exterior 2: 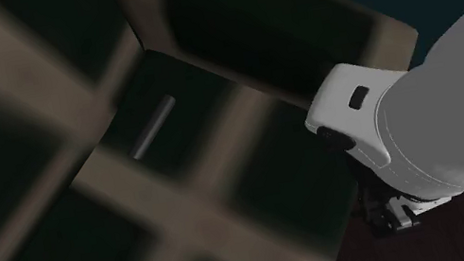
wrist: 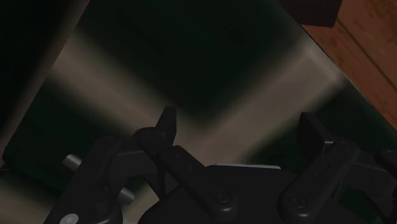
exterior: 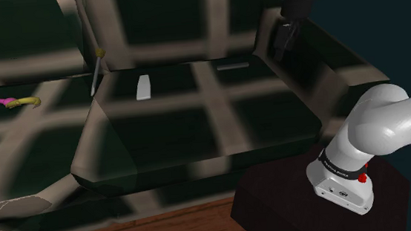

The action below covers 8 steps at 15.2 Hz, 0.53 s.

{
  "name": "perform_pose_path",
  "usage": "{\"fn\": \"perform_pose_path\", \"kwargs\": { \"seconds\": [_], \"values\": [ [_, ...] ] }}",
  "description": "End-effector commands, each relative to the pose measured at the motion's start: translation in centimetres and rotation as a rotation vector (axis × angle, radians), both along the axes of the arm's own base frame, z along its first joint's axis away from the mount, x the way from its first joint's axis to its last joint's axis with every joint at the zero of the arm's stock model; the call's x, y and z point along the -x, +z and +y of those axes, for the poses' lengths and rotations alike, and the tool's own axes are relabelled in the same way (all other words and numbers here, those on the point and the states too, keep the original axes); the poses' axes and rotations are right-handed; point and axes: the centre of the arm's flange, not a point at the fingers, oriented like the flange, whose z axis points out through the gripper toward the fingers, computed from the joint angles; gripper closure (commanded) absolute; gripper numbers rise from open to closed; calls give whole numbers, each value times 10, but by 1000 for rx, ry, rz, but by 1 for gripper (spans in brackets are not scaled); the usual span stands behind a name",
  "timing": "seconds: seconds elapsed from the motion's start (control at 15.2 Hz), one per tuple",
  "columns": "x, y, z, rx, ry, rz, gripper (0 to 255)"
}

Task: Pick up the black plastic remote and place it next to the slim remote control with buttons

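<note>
Gripper closest, jaws apart, nothing btwn them, over plaid sofa.
Dark grey remote lies flat at back edge of seat cushion, toward armrest side; gripper hangs by armrest, not touching it. Pale remote sits nr cushion's other back corner, well apart. Slanted stick w/ yellow tip beside that corner; pink-yellow item on next cushion.

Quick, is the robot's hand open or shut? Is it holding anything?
Gripper: open, holding nothing.
</note>
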Motion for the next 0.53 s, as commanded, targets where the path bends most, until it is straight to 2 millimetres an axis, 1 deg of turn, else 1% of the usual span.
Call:
{"fn": "perform_pose_path", "kwargs": {
  "seconds": [0.0,0.46],
  "values": [
    [0,0,0,0,0,0,0],
    [-48,-45,-61,15,146,-10,0]
  ]
}}
